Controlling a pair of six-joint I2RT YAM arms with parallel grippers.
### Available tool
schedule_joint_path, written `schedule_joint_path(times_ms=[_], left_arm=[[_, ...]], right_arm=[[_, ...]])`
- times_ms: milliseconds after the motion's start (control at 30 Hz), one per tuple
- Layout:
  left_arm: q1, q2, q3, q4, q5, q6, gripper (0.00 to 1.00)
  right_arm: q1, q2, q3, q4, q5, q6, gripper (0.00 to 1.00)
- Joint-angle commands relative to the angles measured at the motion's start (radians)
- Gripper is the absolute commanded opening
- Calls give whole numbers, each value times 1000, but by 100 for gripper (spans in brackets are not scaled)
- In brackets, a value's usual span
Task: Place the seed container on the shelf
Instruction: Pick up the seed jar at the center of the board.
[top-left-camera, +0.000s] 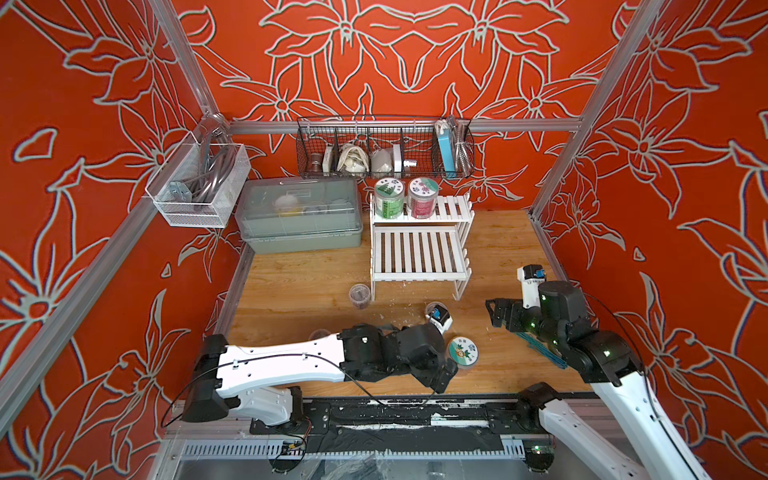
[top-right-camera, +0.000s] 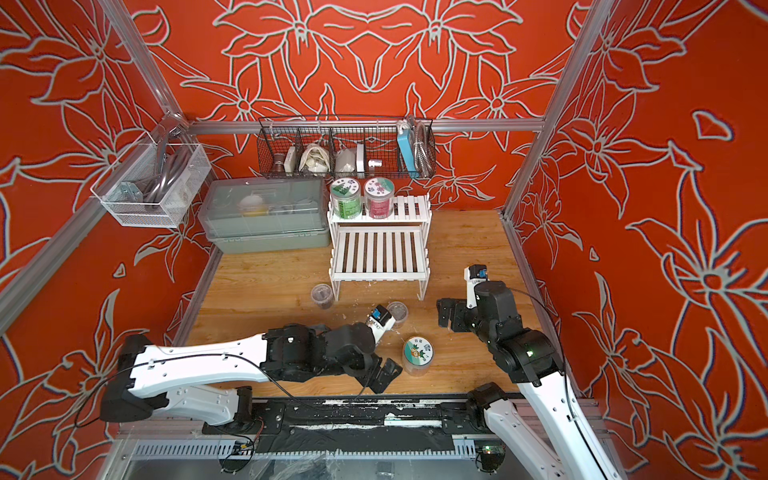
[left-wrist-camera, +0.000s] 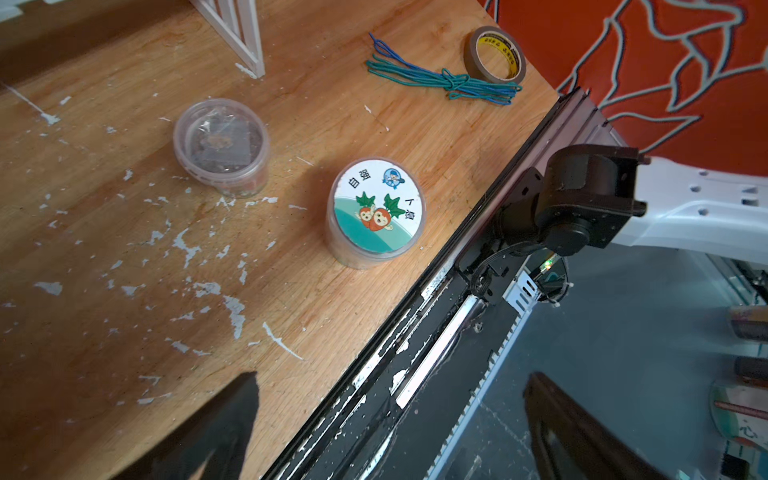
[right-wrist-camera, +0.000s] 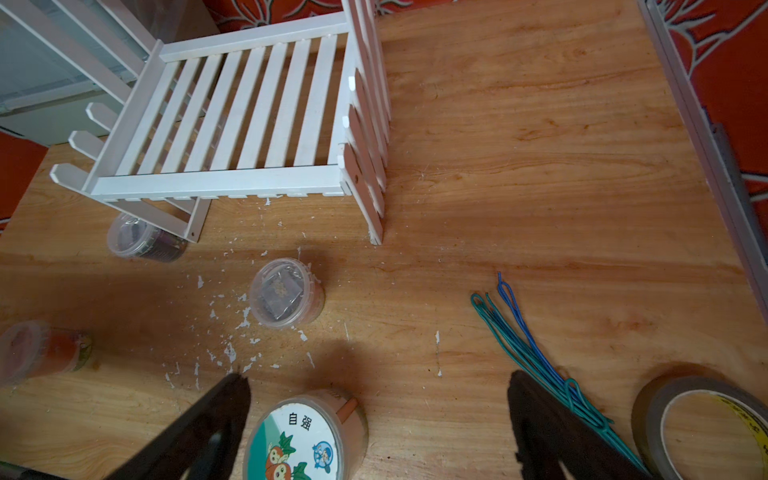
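Carrot-lid seed container (top-left-camera: 462, 351) upright near tabletop (top-left-camera: 299, 278) front edge; left gripper (top-right-camera: 382, 371) wide open beside it, empty; right gripper (right-wrist-camera: 380, 380) wide open, empty; shelf (top-left-camera: 419, 253) near back edge.

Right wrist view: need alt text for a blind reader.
The open right claw hovers over a wooden table, near a round seed container with a cartoon-carrot lid that it does not grip. Farther off stands a white slatted shelf, with two small clear tubs before it; green and blue cord and a tape roll lie aside.
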Motion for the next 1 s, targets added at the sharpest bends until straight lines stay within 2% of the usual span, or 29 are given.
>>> schedule_joint_path(times_ms=[0,233,500,733,967], left_arm=[[-30,85,57,-6,-79,17,99],[-46,283,161,-58,-84,21,99],[-39,422,209,-62,-79,16,99],[-20,504,261,-82,-66,18,99],[26,516,263,-71,-41,17,99]], right_arm=[[-29,-18,-25,18,4,11,100],[-73,-40,-83,72,-21,29,100],[-111,-30,-110,101,-51,33,100],[-129,-31,-120,110,-71,28,100],[-139,-30,-125,118,-83,19,100]])
